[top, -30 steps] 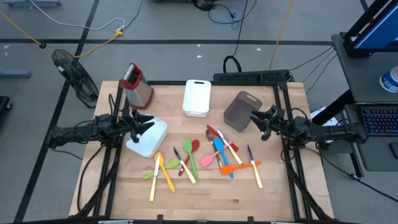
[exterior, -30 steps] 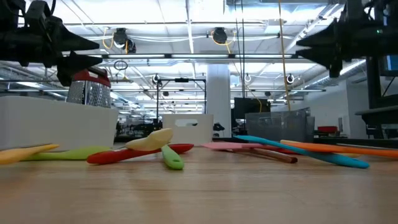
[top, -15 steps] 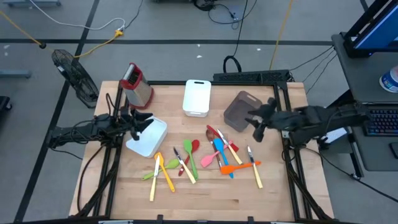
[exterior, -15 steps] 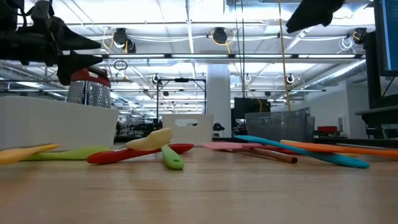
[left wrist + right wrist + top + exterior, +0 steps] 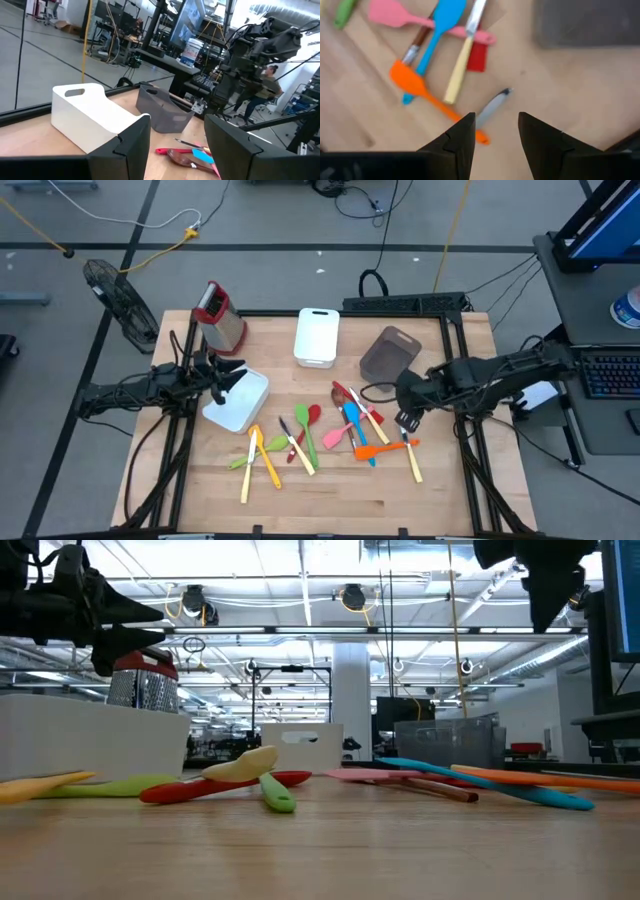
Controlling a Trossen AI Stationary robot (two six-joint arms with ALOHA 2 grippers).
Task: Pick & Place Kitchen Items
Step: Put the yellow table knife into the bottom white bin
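Overhead, the right tool (image 5: 405, 421) hangs open and empty above the pale-handled knife (image 5: 411, 449), whose long axis runs near to far on the desk (image 5: 330, 490); beside it the orange spatula (image 5: 383, 448) lies crosswise; the left tool (image 5: 228, 380) waits open over the white bin (image 5: 240, 405).

A grater (image 5: 220, 317) stood at the counter's (image 5: 330, 490) far left corner. Three bins sat along the far edge: one (image 5: 317, 337) at the middle, another (image 5: 388, 358) toward the right edge, and a third (image 5: 238, 401) near the left edge, just nearer than the grater. The utensils (image 5: 330, 435) lay scattered across the counter's middle, nearer than the bins, several crossing one another. The right gripper (image 5: 408, 420) hung over the cluster's right end, the left gripper (image 5: 228, 379) over the third bin.
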